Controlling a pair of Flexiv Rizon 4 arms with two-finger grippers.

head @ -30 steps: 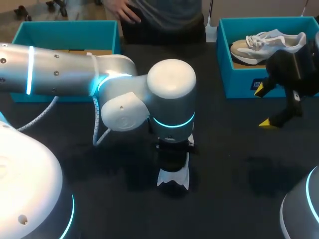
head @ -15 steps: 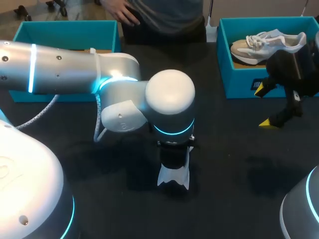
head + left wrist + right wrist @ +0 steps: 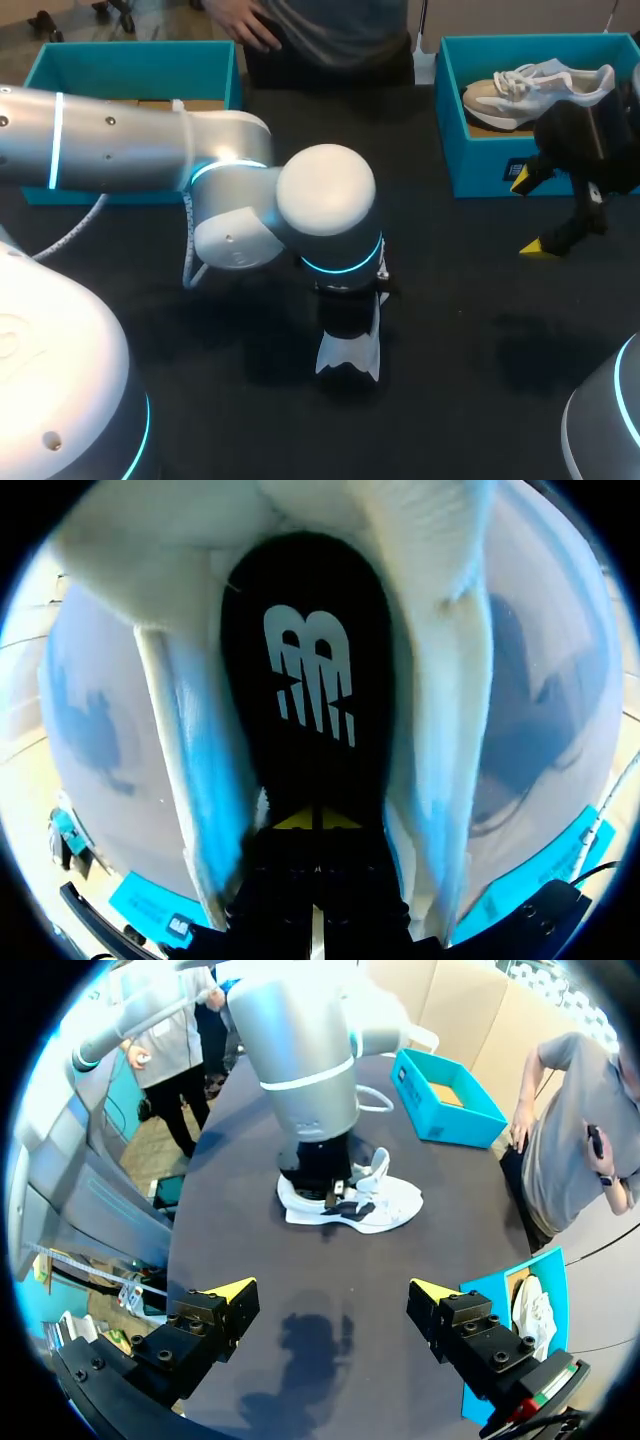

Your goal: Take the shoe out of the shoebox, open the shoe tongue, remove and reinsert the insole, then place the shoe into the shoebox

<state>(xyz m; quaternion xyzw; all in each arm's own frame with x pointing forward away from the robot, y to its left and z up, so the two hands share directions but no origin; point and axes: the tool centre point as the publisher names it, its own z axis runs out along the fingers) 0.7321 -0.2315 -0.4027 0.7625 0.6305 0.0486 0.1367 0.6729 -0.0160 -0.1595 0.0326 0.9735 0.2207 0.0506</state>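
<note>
On black table (image 3: 470, 350): shoe (image 3: 350, 1200), teal shoebox (image 3: 480, 165).

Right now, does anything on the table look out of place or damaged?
Nothing stands out. The white shoe lies on the table, the left hand down inside it over the black insole. The second shoe sits in its blue shoebox; the right hand hangs open.

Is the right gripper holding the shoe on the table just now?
No, the right gripper stands open above the table, apart from the shoe.
</note>
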